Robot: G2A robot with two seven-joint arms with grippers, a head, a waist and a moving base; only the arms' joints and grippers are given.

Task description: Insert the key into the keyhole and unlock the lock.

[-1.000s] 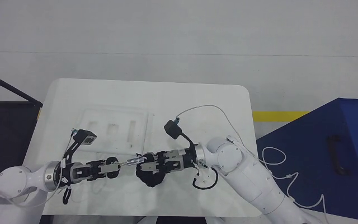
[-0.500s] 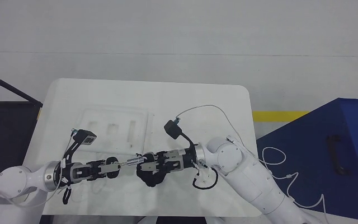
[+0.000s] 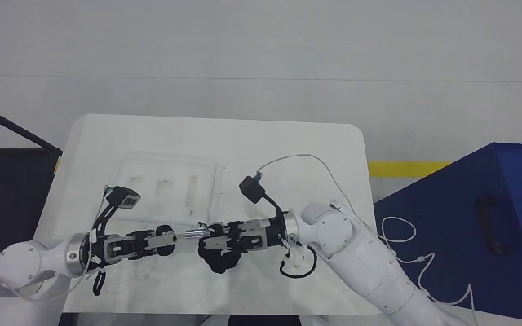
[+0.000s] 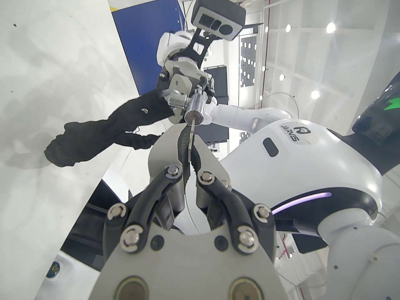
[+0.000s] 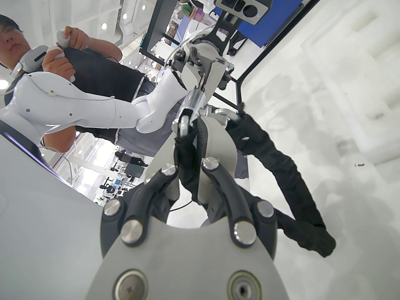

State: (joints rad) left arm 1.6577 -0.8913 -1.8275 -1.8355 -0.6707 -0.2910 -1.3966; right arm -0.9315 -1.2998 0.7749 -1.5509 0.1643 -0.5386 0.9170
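Both sets of jaws are closed above the white table (image 3: 285, 147) (grey floor (image 3: 245, 41) beyond): left gripper (image 4: 188, 138) pinches the key (image 4: 191, 126), aimed lengthwise into the lock (image 4: 197, 107) held by right gripper (image 5: 191, 126).

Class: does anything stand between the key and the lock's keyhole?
Nothing visible does. The key, held in the left gripper, meets the keyhole in the end of the lock, which the right gripper holds.

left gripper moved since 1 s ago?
Yes, slightly. The left gripper, shut on the key, has crept toward the lock and a little nearer the foam tray.
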